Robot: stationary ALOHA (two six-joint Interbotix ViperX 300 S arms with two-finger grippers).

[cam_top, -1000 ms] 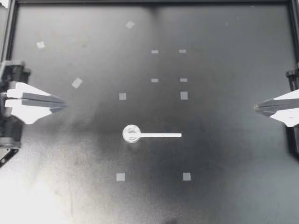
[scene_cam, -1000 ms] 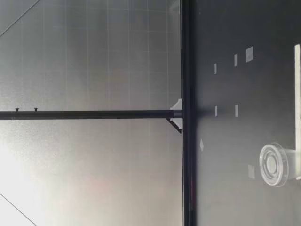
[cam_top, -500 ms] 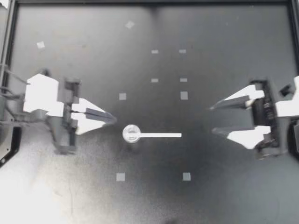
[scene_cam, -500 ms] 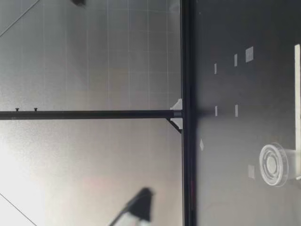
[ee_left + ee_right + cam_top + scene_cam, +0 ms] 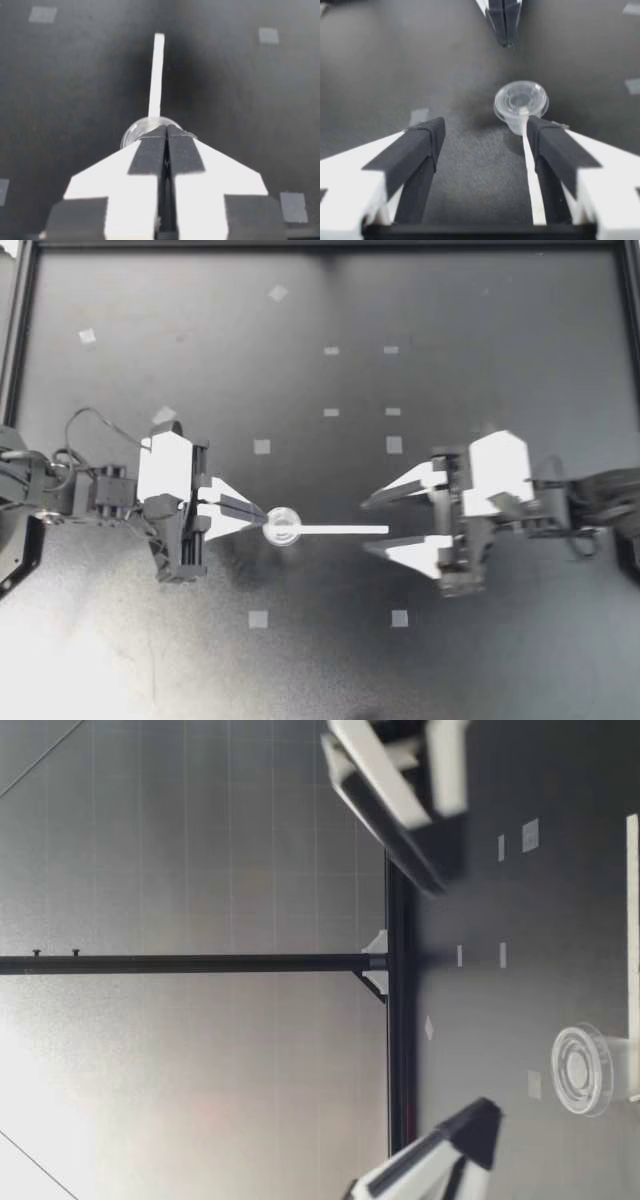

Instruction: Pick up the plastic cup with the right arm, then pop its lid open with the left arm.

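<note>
Clear cup (image 5: 283, 527) sits on black table (image 5: 500, 320) with tape squares (image 5: 258, 619).

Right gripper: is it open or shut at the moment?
Open. My right gripper shows its fingers wide apart in the top and right wrist views, the white strip ending between them.

My left end effector (image 5: 262, 512) and my right end effector (image 5: 367, 527) are built alike. Each has two white, wedge-shaped fingers (image 5: 115, 175) that taper to a point. The inner face of every finger is lined with a black pad (image 5: 422, 150). Behind the fingers sits a black frame (image 5: 180, 540), topped by a white block (image 5: 165, 465). My arms (image 5: 60, 490) are black and jointed, and a thin black cable (image 5: 90, 411) arches beside my left wrist.
</note>
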